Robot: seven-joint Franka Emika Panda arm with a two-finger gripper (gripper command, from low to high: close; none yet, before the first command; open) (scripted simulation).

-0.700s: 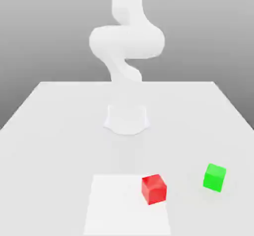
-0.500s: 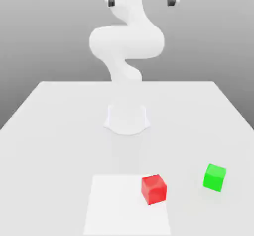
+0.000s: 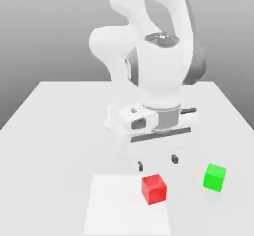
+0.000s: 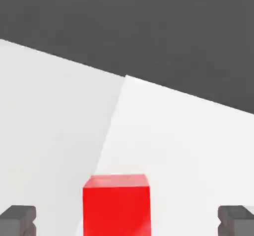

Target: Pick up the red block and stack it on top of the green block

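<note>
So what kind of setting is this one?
Most likely a simulated tabletop test scene, not a real room: a plain white table against a blank grey backdrop, flat-shaded red block and green block, and a white arm whose open gripper hangs above the red block.

1 red block point(image 3: 153, 188), 1 green block point(image 3: 214, 177), 1 table point(image 3: 54, 131), 1 bright patch point(image 3: 114, 205)

The red block point(image 3: 154, 188) sits near the table's point(image 3: 54, 131) front edge; the green block point(image 3: 215, 177) lies apart toward the exterior view's right, slightly farther back.
</note>
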